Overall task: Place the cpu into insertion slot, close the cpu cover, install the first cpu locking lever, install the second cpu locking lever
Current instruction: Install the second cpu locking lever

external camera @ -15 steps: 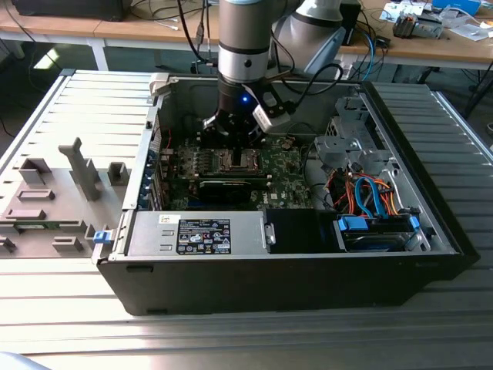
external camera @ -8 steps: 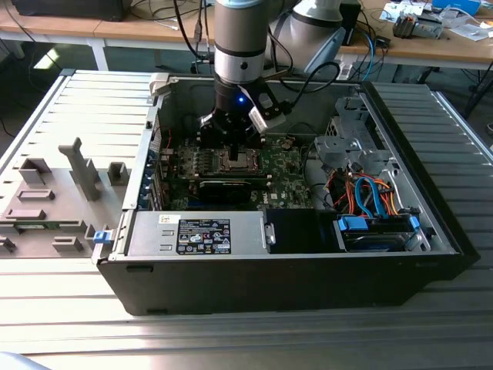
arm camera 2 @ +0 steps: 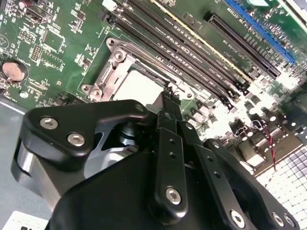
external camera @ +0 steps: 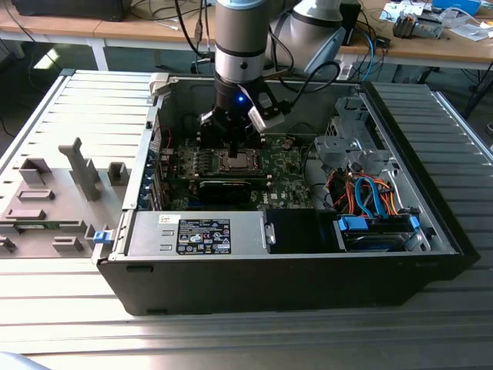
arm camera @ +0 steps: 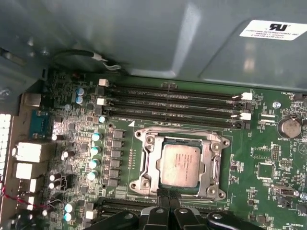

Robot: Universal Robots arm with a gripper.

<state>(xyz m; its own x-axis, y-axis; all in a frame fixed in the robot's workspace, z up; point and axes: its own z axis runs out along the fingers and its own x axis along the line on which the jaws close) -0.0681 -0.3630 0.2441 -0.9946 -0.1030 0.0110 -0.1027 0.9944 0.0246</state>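
A ribbed metal table (external camera: pixel 62 100) carries an open computer case (external camera: pixel 293 270) and grey fixtures (external camera: pixel 54 193).

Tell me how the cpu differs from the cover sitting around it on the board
The cpu is a solid, silvery square with a plain flat top; the cpu cover is a darker grey frame with a large window cut through it. The cpu fills that window, while the cover surrounds it. Both are square metal and lie flat.

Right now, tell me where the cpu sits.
In the first wrist view the cpu lies in the insertion slot, ringed by the metal frame, beside the memory slots, with the gripper at the frame's edge.
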